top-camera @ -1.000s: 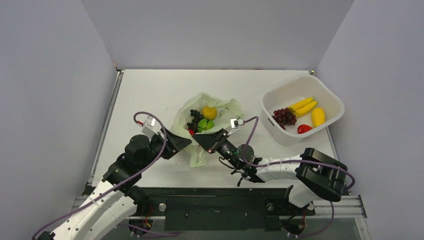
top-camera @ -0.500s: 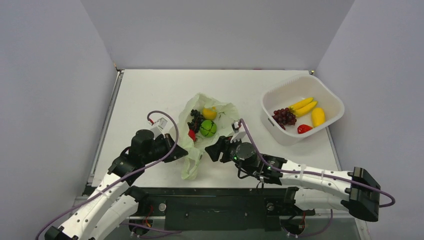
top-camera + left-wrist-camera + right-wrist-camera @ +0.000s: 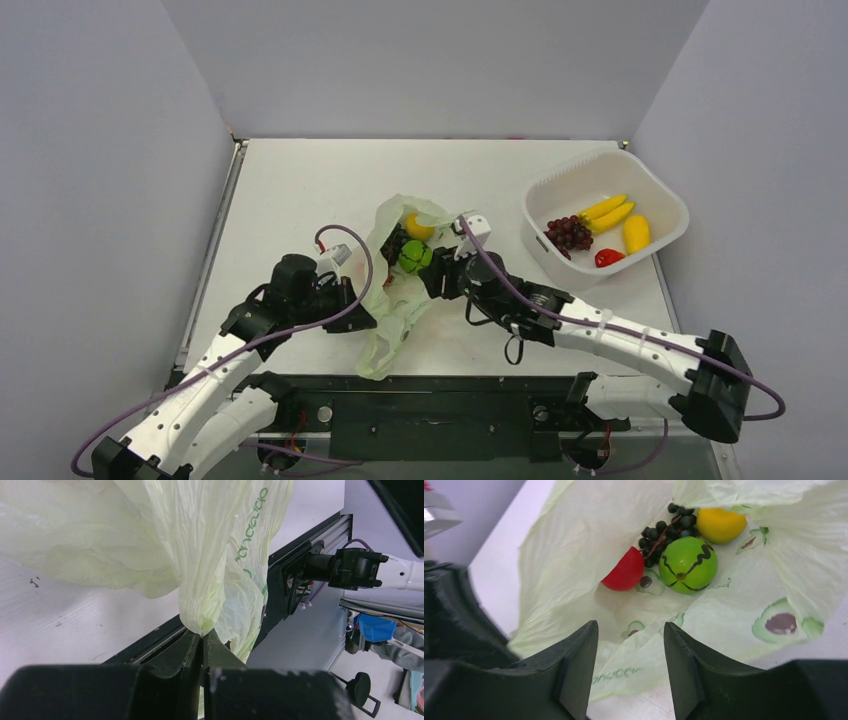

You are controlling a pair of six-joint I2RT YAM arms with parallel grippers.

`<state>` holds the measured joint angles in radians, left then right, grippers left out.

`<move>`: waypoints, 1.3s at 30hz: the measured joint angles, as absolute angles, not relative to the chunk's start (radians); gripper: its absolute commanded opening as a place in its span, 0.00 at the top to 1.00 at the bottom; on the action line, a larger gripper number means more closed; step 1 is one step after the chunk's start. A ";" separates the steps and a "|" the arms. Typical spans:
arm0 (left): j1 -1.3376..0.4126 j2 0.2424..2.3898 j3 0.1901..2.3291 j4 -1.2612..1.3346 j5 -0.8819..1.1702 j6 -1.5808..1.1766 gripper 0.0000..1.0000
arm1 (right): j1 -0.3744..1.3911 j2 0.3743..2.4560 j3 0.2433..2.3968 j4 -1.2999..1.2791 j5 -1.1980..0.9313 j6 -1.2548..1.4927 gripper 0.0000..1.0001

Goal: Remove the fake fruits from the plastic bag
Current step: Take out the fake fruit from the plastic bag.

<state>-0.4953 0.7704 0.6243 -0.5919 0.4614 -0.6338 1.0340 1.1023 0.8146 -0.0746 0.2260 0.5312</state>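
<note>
— Inside the plastic bag, what lay where?

— Three round fake fruits sat grouped in the open mouth. The green fruit was in the middle, the red fruit just beside it and the yellow fruit behind it. A dark grape bunch lay against the green one. The bag rested on the table between the two arms.

— State of the tools?

— The right gripper was partly open, held nothing and pointed into the mouth. The left gripper was clamped on a gathered fold at the bag's near end, with the film pinched between its jaws.

— Which relation governed the coming move?

— The fruits lay straight ahead of the right gripper, beyond its fingertips and not touching them. In the wrist view the red fruit sat almost on the centreline and the green fruit to its right. Both were round and had no long axis, so wrist roll probably mattered little. The right arm was the nearer one, and the left served as anchor. A forward reach looked sufficient. The likely hazard was catching loose film together with a fruit.
</note>
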 measured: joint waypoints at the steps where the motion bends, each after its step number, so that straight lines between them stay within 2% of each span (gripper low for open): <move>1: -0.495 0.770 0.624 -0.599 0.466 -0.633 1.00 | 1.019 1.145 0.819 -0.054 0.217 0.526 0.54; 7: -0.519 0.771 0.624 -0.618 0.474 -0.641 1.00 | 0.984 1.406 0.912 0.006 0.191 0.458 0.51; 14: -0.646 0.817 0.610 -0.557 0.441 -0.712 1.00 | 0.973 1.530 0.955 0.069 0.213 0.361 0.44; 16: -0.692 0.830 0.604 -0.531 0.420 -0.734 1.00 | 0.963 1.555 0.961 0.086 0.223 0.327 0.31; 17: -0.711 0.838 0.604 -0.521 0.410 -0.746 1.00 | 0.957 1.567 0.961 0.096 0.228 0.311 0.20; 19: -0.732 0.848 0.604 -0.508 0.387 -0.761 1.00 | 0.946 1.588 0.960 0.123 0.237 0.280 0.17; 24: -0.737 0.845 0.604 -0.489 0.329 -0.791 1.00 | 0.921 1.631 0.944 0.221 0.240 0.229 0.16; 27: -0.737 0.842 0.604 -0.481 0.309 -0.802 1.00 | 0.916 1.667 0.940 0.273 0.245 0.216 0.07; 32: -0.737 0.836 0.604 -0.478 0.294 -0.809 1.00 | 0.908 1.730 0.940 0.318 0.265 0.202 0.01; 39: -0.738 0.809 0.580 -0.473 0.287 -0.818 1.00 | 0.903 1.801 0.946 0.347 0.272 0.194 0.01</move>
<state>-0.7383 0.8089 0.5800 -0.4732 0.2867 -0.8185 0.9028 1.8011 0.9459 0.3466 0.2718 0.1936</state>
